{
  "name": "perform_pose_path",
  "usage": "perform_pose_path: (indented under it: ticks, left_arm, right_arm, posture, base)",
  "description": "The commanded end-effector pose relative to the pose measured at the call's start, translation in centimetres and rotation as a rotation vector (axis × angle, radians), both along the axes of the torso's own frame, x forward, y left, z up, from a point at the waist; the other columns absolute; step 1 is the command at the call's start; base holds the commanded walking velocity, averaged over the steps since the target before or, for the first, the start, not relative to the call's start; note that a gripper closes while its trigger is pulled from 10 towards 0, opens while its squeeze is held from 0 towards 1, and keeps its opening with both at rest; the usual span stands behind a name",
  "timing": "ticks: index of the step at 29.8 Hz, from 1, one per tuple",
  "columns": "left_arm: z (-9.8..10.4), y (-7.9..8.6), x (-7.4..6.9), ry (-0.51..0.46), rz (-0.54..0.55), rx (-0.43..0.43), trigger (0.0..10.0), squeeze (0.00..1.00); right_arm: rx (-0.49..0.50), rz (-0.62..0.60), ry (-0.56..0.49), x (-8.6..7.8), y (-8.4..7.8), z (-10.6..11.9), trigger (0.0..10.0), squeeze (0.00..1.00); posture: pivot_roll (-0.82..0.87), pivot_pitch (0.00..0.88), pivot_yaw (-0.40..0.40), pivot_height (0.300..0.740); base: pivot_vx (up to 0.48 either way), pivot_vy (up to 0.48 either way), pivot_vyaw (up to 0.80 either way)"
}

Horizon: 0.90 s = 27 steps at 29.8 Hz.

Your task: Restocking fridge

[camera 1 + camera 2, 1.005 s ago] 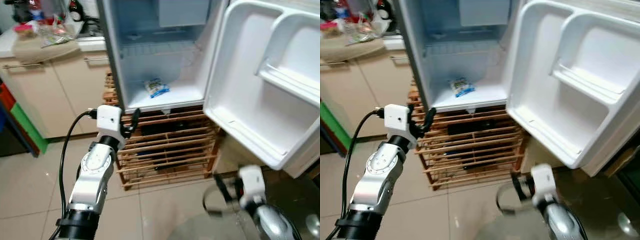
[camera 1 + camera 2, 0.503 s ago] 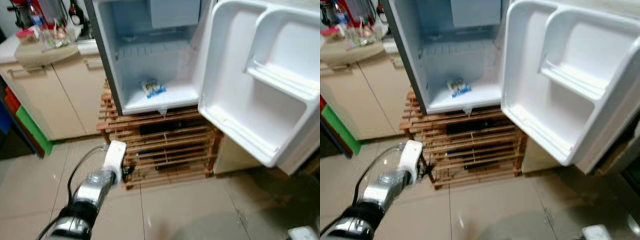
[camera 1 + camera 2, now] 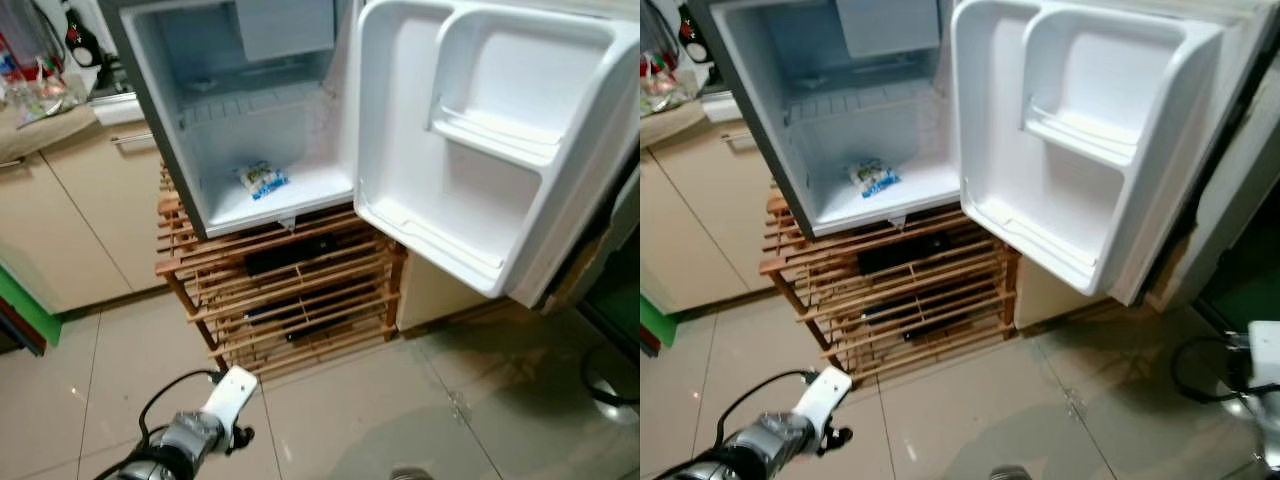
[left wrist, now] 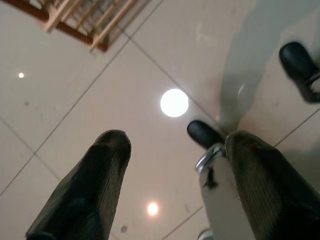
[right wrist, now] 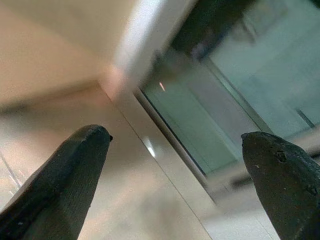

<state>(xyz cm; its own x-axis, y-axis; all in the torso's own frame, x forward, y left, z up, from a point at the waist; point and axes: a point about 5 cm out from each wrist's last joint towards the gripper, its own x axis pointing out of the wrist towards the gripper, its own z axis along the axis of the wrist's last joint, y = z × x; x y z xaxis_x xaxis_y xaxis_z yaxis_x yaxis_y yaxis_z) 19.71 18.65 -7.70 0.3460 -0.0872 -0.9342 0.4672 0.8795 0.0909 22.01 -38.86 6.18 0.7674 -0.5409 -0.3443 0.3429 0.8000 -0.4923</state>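
Hanging low over the tiled floor (image 3: 330,420), both grippers, left (image 4: 175,165) and right (image 5: 175,165), were spread wide, empty. One packet (image 3: 262,179) lay inside the open fridge (image 3: 250,120), above one wooden rack (image 3: 290,290).

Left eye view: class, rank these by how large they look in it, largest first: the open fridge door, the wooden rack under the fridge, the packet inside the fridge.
1. fridge door
2. wooden rack
3. packet, far the smallest

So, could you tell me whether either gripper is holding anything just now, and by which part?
Nothing is held. The left gripper hangs open above the bare floor, and the right gripper is open too, with nothing between its fingers.
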Motion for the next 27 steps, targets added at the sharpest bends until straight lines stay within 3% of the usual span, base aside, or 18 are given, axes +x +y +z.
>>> perform_pose_path:
  ticks: [1,3,4,6,7,9,12,15,16,18,21,24,27]
  left_arm:
    - [-0.2,0.9,-0.5,0.012,-0.012,0.051,10.0,0.0]
    - [-0.3,1.2,-0.8,0.02,-0.01,0.063,10.0,0.0]
    - [-0.4,1.3,-1.1,0.027,-0.009,0.072,10.0,0.0]
    - [-0.5,1.2,-1.2,0.029,-0.01,0.075,10.0,0.0]
    - [-0.5,1.2,-1.2,0.029,-0.01,0.075,10.0,0.0]
    - [-0.5,1.1,-1.1,0.03,-0.013,0.081,10.0,0.0]
    - [-0.3,1.3,-0.7,0.032,-0.019,0.085,10.0,0.0]
    - [-0.3,1.3,-0.8,0.046,-0.03,0.087,10.0,0.0]
    - [-0.3,1.3,-0.8,0.046,-0.03,0.087,10.0,0.0]
    - [-0.4,1.4,-1.2,0.066,-0.043,0.093,10.0,0.0]
    - [-0.6,1.4,-1.6,0.089,-0.052,0.095,10.0,0.0]
    - [-0.7,1.3,-1.8,0.105,-0.053,0.088,10.0,0.0]
    - [-0.8,1.0,-2.0,0.126,-0.061,0.068,10.0,0.0]
  right_arm:
    - [0.045,0.102,-0.093,2.6,2.4,1.3,10.0,0.0]
    - [0.059,0.133,-0.114,3.3,3.2,1.5,10.0,0.0]
    - [0.097,0.196,-0.151,4.3,5.0,2.2,10.0,0.0]
    - [0.13,0.253,-0.179,5.0,6.6,2.8,10.0,0.0]
    - [0.13,0.253,-0.179,5.0,6.6,2.8,10.0,0.0]
    - [0.195,0.368,-0.231,5.9,9.4,3.8,10.0,0.0]
    - [0.254,0.494,-0.265,6.4,12.0,4.9,10.0,0.0]
    - [0.385,0.677,-0.302,6.3,15.6,6.4,10.0,0.0]
    - [0.385,0.677,-0.302,6.3,15.6,6.4,10.0,0.0]
    - [0.471,0.859,-0.279,5.1,18.8,7.6,10.0,0.0]
    - [0.601,1.021,-0.23,3.1,21.1,8.3,10.0,0.0]
    - [0.713,1.073,-0.171,1.4,21.2,7.7,10.0,0.0]
    - [0.806,1.087,-0.053,-1.2,20.0,5.8,10.0,0.0]
  posture:
    - [-0.24,0.0,0.088,0.74]
    - [-0.24,0.0,0.088,0.74]
    - [-0.24,0.0,0.085,0.74]
    - [-0.25,0.0,0.082,0.74]
    - [-0.25,0.0,0.082,0.74]
    - [-0.24,0.0,0.078,0.74]
    - [-0.24,0.0,0.075,0.74]
    - [-0.24,0.0,0.074,0.74]
    - [-0.24,0.0,0.074,0.74]
    - [-0.23,0.0,0.077,0.74]
    - [-0.24,0.0,0.076,0.74]
    - [-0.23,0.0,0.073,0.74]
    - [-0.23,0.0,0.068,0.74]
  base:
    - [0.0,0.0,0.0]
    - [0.0,0.0,0.0]
    - [0.0,0.0,0.0]
    - [0.0,0.0,0.0]
    - [0.0,0.0,0.0]
    - [0.0,0.0,0.0]
    - [0.0,0.0,0.0]
    - [0.0,0.0,0.0]
    - [0.0,0.0,0.0]
    - [0.0,0.0,0.0]
    - [0.0,0.0,0.0]
    - [0.0,0.0,0.0]
    - [0.0,0.0,0.0]
